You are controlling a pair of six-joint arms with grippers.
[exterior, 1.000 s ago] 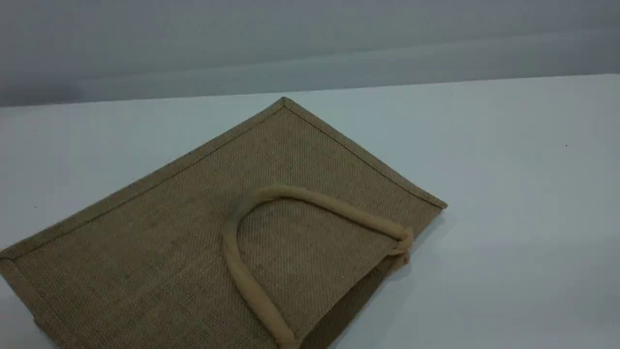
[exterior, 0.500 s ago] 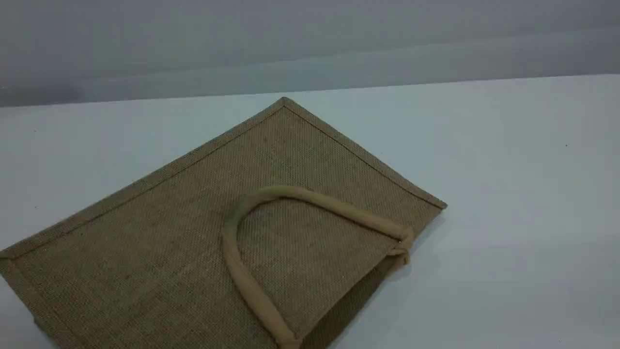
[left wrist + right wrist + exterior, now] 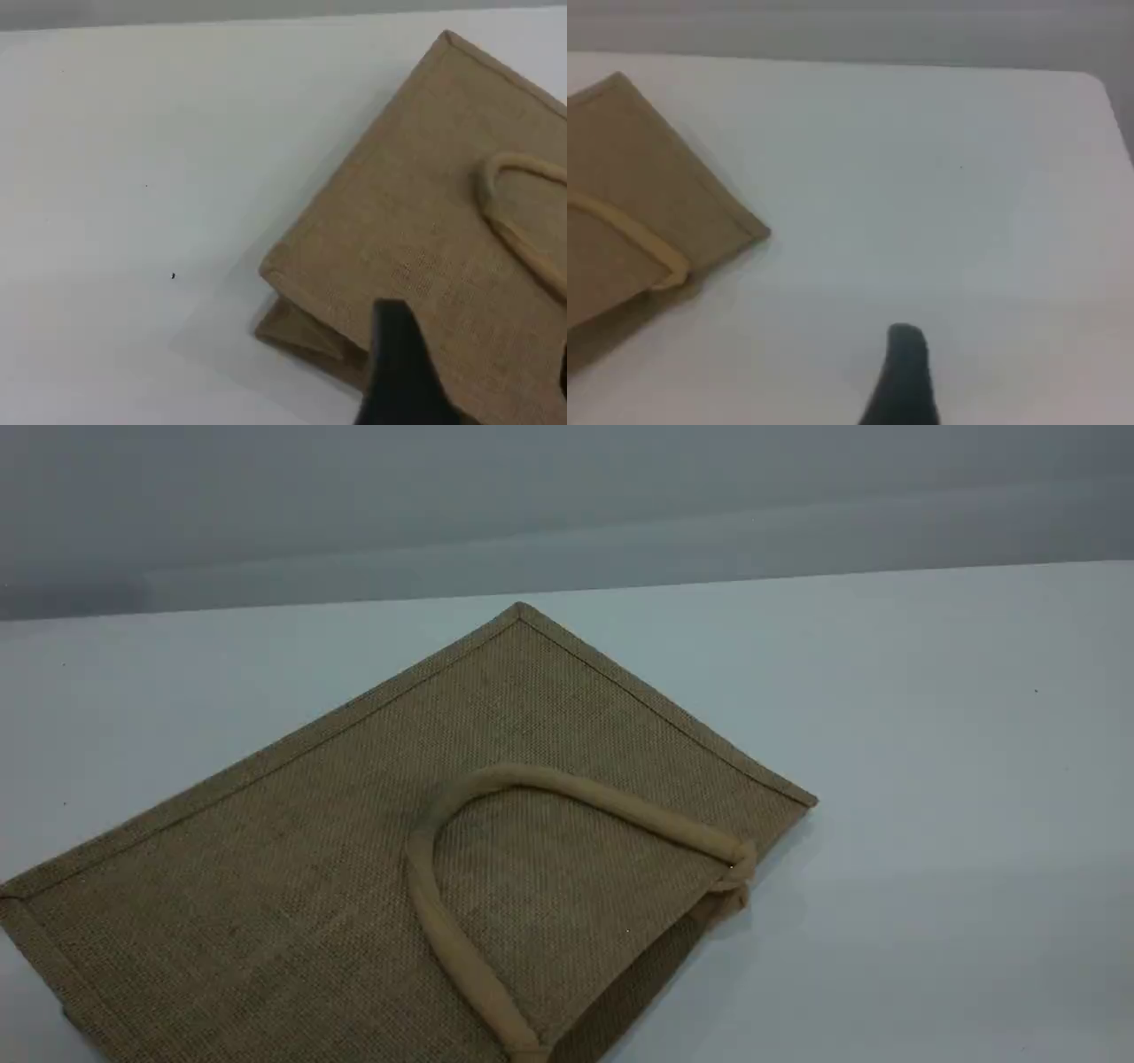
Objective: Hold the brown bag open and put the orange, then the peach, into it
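Observation:
The brown bag (image 3: 310, 850) lies flat on the white table, one corner pointing to the far edge. Its beige rope handle (image 3: 423, 895) rests looped on the top face, and the mouth side faces front right. The left wrist view has the bag (image 3: 425, 221) on its right half. My left gripper (image 3: 483, 381) hovers open over the bag's near corner, nothing between its fingers. In the right wrist view the bag (image 3: 620, 177) sits far left, and a single black fingertip (image 3: 904, 376) stands over bare table, open and holding nothing. The orange and the peach are out of view.
White table (image 3: 930, 779) stretches to the right of the bag, and its far edge meets a grey wall. More white tabletop (image 3: 133, 177) lies to the bag's left. The table's right corner (image 3: 1099, 84) shows in the right wrist view.

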